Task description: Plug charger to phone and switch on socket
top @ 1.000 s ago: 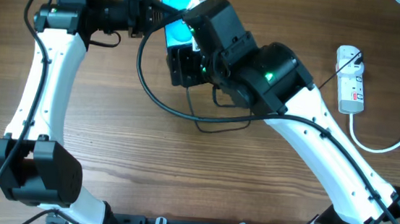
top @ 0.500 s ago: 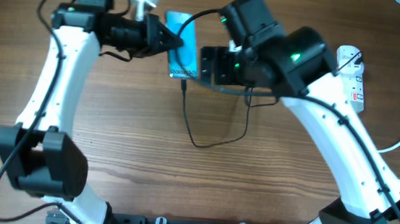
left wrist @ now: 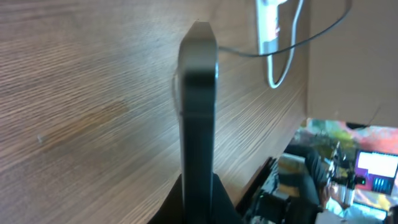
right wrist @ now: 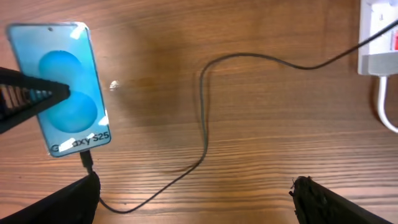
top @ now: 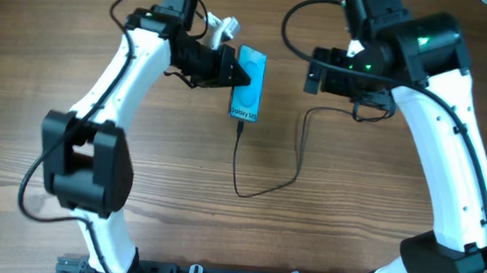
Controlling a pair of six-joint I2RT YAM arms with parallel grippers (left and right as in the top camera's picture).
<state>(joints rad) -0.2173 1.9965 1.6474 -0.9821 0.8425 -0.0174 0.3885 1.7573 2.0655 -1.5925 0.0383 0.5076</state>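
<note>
Left gripper [top: 238,72] has its jaws pressed together on the small flat smartphone with a cyan screen [top: 251,97], pinching it through its thickness. In the left wrist view I see the phone edge-on, rising from between the fingers. I can't tell if it rests on the brown wooden table [top: 161,173] or sits just above it.

Right gripper [right wrist: 196,183] is spread wide and holds nothing. It hovers over bare wood to the right of the phone.

The thin black charger cable [right wrist: 204,106] has its small connector tip at the phone's "Galaxy" end, touching it and apparently seated. From there it loops across the table and runs up to the white oblong power strip [right wrist: 379,37] at the frame edge. Plug and switch position aren't readable.
</note>
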